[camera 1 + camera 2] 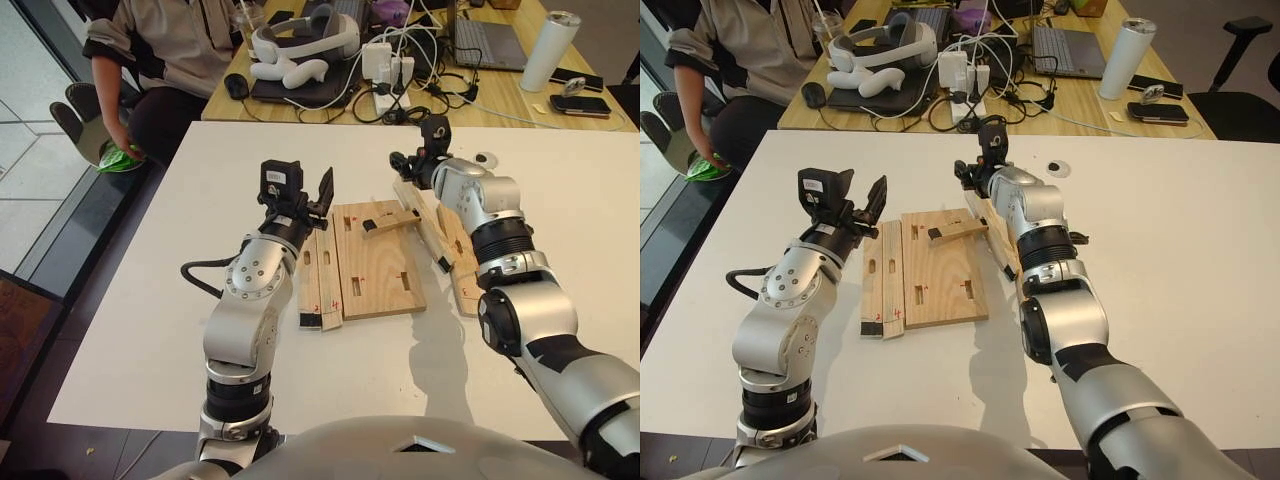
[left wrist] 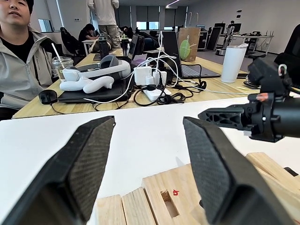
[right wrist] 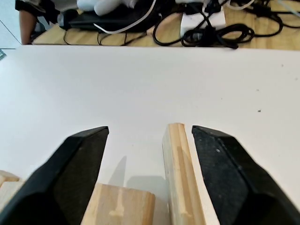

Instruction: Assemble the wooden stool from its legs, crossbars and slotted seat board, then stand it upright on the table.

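White worktop: pale slotted wooden seat board lies flat in the middle, short wooden crossbar on top joined to a slat beside the board, two long wooden leg strips touching its left edge. Little joined yet, so prob. still an early stage. Right claw is wide open, straddling a light wooden slat, not gripping. Left claw is partly open & empty by the board's far edge. Next, I'd say: right centres & closes on the slat.

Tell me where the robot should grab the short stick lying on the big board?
At its middle, straight down from above, pinching across its narrow width. The short stick lies slanted on top of the board, so both long sides are free but its underside is not. The grip would probably need turning to match the slant.
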Controlling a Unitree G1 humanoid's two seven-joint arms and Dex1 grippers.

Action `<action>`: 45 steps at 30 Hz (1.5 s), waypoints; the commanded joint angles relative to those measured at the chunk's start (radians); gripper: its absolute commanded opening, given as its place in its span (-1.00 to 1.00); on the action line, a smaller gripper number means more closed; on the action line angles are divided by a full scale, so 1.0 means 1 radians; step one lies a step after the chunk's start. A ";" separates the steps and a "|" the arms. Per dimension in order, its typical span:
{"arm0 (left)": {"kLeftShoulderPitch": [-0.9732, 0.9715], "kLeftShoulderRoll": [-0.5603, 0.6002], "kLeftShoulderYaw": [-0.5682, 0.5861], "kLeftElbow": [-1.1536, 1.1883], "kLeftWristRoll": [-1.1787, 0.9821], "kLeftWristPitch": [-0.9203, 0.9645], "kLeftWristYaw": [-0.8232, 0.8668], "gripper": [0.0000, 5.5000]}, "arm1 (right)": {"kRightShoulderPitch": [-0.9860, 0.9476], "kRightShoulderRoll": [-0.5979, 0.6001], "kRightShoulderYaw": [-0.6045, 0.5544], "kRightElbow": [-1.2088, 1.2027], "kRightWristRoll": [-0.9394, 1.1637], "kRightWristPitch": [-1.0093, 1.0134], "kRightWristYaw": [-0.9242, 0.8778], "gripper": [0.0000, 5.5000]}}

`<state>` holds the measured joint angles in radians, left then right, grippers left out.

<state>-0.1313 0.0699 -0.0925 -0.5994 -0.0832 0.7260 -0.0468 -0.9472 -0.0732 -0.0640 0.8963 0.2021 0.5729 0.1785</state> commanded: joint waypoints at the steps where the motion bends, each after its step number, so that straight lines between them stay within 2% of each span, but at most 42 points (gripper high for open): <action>1: -0.004 0.001 -0.005 0.010 0.003 0.007 -0.001 -0.02 | -0.057 -0.028 -0.007 0.176 -0.044 -0.066 -0.001 0.20; 6: -0.007 -0.006 -0.017 0.009 0.004 0.008 0.002 -0.02 | -0.078 -0.050 0.002 0.311 -0.091 -0.110 0.033 0.20; 15: -0.034 -0.005 -0.024 0.027 -0.004 0.014 -0.012 -0.02 | -0.047 -0.059 -0.041 0.373 -0.099 -0.138 0.060 0.20; 20: -0.047 0.001 -0.026 0.036 -0.003 0.014 -0.017 -0.02 | -0.029 -0.056 -0.094 0.379 -0.065 -0.120 0.045 -0.10; 28: -0.070 0.001 -0.015 0.046 -0.004 0.019 -0.016 -0.02 | -0.025 -0.056 -0.102 0.381 -0.080 -0.118 0.061 -0.60; 35: -0.064 -0.003 -0.012 0.035 -0.003 0.022 -0.010 -0.02 | -0.030 -0.069 -0.138 0.358 -0.063 -0.181 0.029 -0.63; 37: -0.064 -0.004 -0.010 0.033 -0.002 0.022 -0.008 -0.02 | -0.036 -0.078 -0.174 0.342 -0.036 -0.226 0.018 -0.63; 40: -0.061 -0.013 0.000 0.030 -0.007 0.027 0.001 -0.02 | -0.076 -0.093 -0.333 0.283 0.105 -0.404 0.009 -0.63; 45: -0.054 -0.095 0.085 0.033 -0.076 0.097 0.041 -0.02 | -0.083 -0.051 -0.501 0.126 0.317 -0.538 0.066 -0.63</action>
<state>-0.1856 -0.0019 -0.0330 -0.5675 -0.1396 0.7857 -0.0222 -1.0214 -0.1573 -0.5219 1.1059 0.4490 0.0673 0.2148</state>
